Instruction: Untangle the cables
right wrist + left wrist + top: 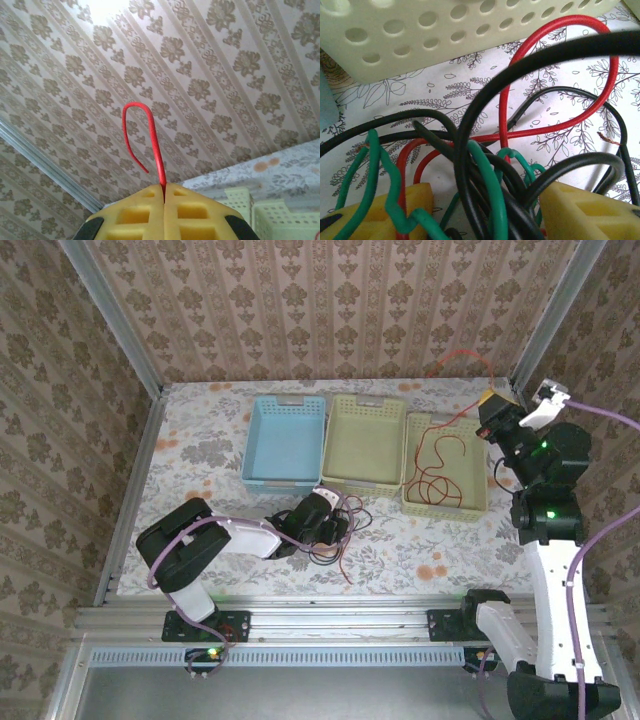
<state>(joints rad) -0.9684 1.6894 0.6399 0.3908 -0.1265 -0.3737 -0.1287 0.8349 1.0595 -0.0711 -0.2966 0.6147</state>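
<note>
Beige damask wallpaper point(330, 310) all round, boxing in a white floral-print bench point(200, 450). Got three perforated plastic baskets lined up across the far half of it: a blue rectangular basket point(285, 445) towards 11 o'clock, a pale green rectangular basket point(365, 445) at 12, and a second pale green basket point(472, 475) out towards 2.

Spotted the tangle lying on the bench just at 6 o'clock of the middle basket, with the left hand point(330, 523) pushed right into it. Up close from the left wrist, can see that left hand point(485, 202) with its yellow foam fingers point(585, 212) standing apart, not clamped on anything, knot sitting loose in the gap. Counting a thin black cable point(470, 125) arching over everything, a thin green cable point(490, 180) kinked through the middle, and a thin red cable point(612, 75) looping out towards 2 o'clock, near the basket's holed wall point(445, 40).

Found the right hand point(492, 406) raised over at 2 o'clock, by the far corner of the second green basket. Pinching red cable point(156, 145) between pressed-together yellow pads, with a short hooked end poking up against the wallpaper. Also seeing more red cable coiled inside that basket point(437, 485). Can't tell if it's the same strand as the red in the knot.
</note>
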